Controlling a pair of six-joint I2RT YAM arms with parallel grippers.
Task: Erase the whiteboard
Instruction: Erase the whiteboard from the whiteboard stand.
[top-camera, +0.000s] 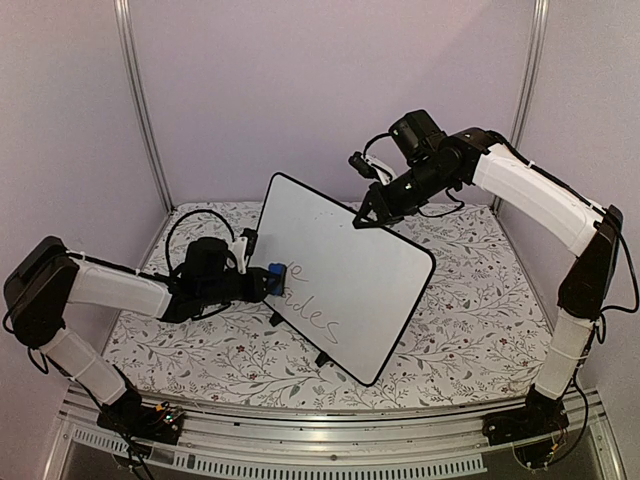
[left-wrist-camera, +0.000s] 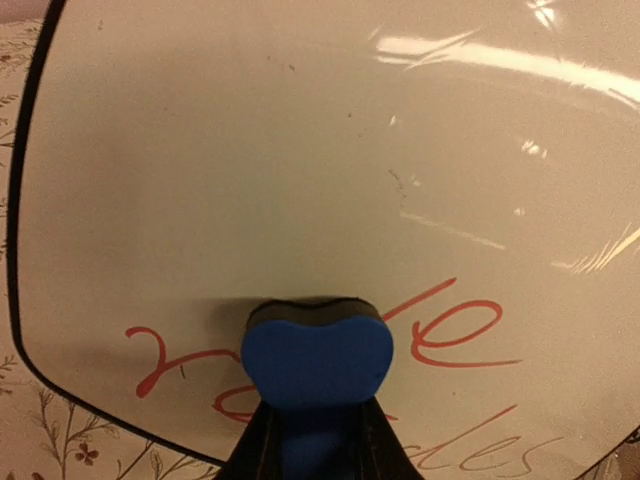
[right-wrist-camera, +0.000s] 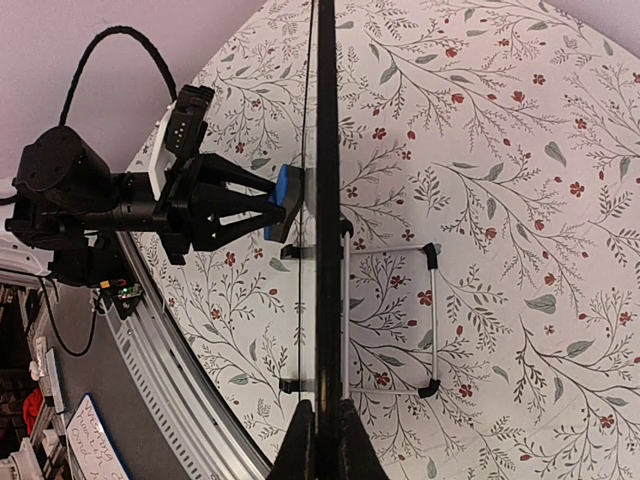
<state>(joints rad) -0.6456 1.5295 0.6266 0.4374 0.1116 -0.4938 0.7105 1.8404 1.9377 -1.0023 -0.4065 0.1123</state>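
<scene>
The whiteboard (top-camera: 345, 275) stands tilted on small black feet in the middle of the floral table, with handwriting low on its face. My left gripper (top-camera: 262, 281) is shut on a blue eraser (top-camera: 274, 272) pressed flat against the board's left part. In the left wrist view the eraser (left-wrist-camera: 316, 358) covers part of the red writing (left-wrist-camera: 455, 325) on the whiteboard (left-wrist-camera: 300, 150). My right gripper (top-camera: 368, 217) is shut on the board's top edge. In the right wrist view the whiteboard (right-wrist-camera: 326, 200) is edge-on, pinched between the fingers (right-wrist-camera: 296, 452), with the eraser (right-wrist-camera: 287, 202) at its left.
A floral cloth (top-camera: 480, 300) covers the table. Behind the board a wire stand (right-wrist-camera: 432, 320) props it up. A metal rail (top-camera: 330, 430) runs along the near edge, and purple walls close in the back and sides.
</scene>
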